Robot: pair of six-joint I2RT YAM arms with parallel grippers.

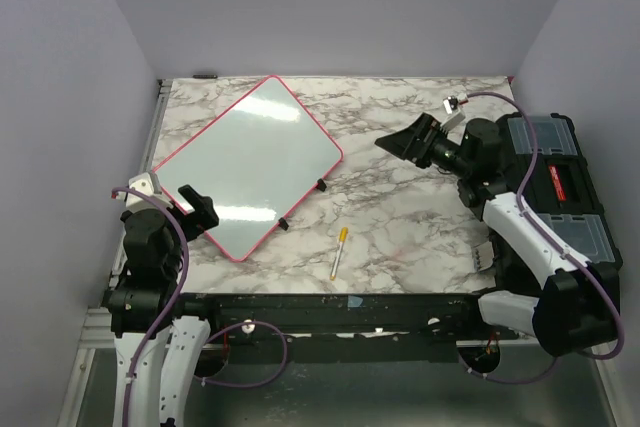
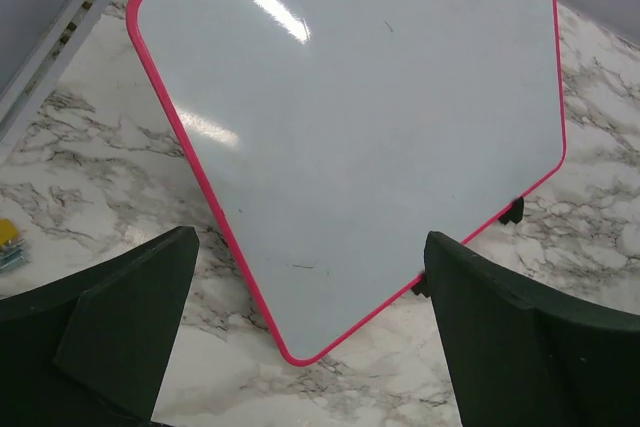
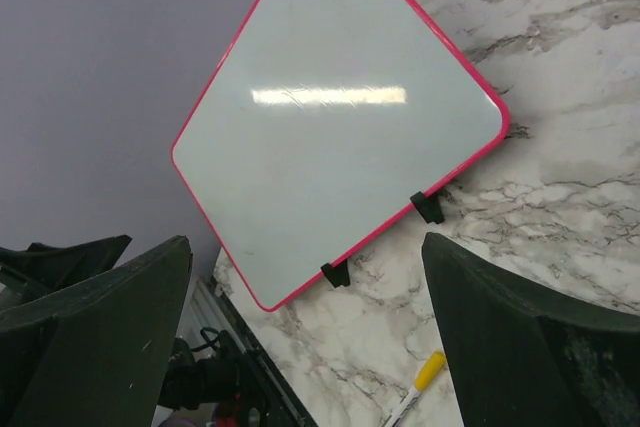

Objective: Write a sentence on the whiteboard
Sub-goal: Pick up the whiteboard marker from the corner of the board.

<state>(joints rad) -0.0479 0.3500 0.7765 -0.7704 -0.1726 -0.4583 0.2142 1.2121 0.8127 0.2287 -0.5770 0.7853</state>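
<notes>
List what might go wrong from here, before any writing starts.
1. The marker lies flat on the marble tabletop, and both the left hand and the right hand are open and empty. A thin round pen may roll or slip when picked up.
2. Its yellow cap looks still on, so it may not write.
3. The whiteboard is blank and lies skewed and unheld, so pen pressure might slide it.

Robot lab cell, plain grey walls point(image 1: 330, 7), marble-print tabletop point(image 1: 420, 217), black toolbox point(image 1: 556, 137) alongside
</notes>
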